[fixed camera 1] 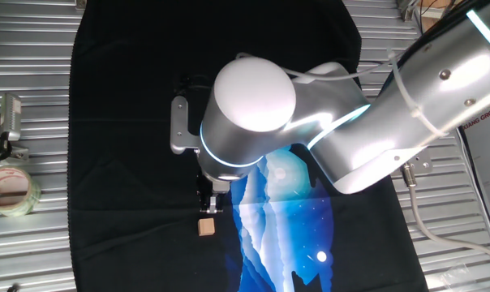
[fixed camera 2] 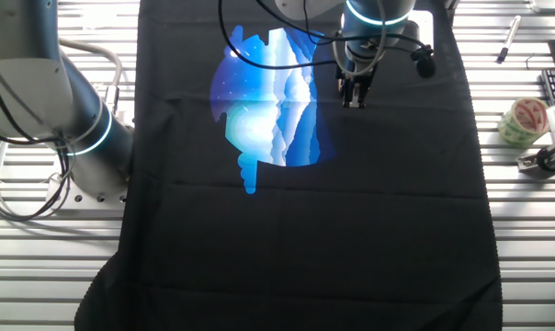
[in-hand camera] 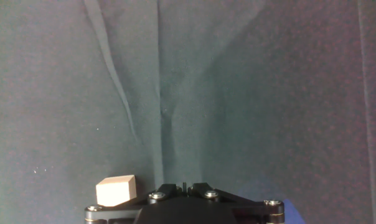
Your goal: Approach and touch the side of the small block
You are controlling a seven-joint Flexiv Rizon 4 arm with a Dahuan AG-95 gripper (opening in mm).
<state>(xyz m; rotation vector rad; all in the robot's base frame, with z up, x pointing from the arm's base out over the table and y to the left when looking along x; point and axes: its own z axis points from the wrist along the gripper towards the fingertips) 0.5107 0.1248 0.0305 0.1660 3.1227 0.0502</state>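
The small block [fixed camera 1: 206, 228] is a tiny tan wooden cube lying on the black cloth [fixed camera 1: 123, 162]. My gripper [fixed camera 1: 210, 207] points down just beside it, a little apart from it or nearly touching. In the hand view the block [in-hand camera: 116, 190] sits just left of the gripper [in-hand camera: 185, 185]. The two jaws are pressed together with nothing between them. In the other fixed view the gripper [fixed camera 2: 354, 99] hangs over the cloth, and I cannot see the block there.
A blue and white print [fixed camera 1: 281, 219] is on the cloth right of the gripper. A roll of clear tape [fixed camera 1: 10, 191] and a metal clip [fixed camera 1: 8, 122] lie on the slatted table left of the cloth. My own arm's base [fixed camera 2: 80, 138] stands beside the cloth.
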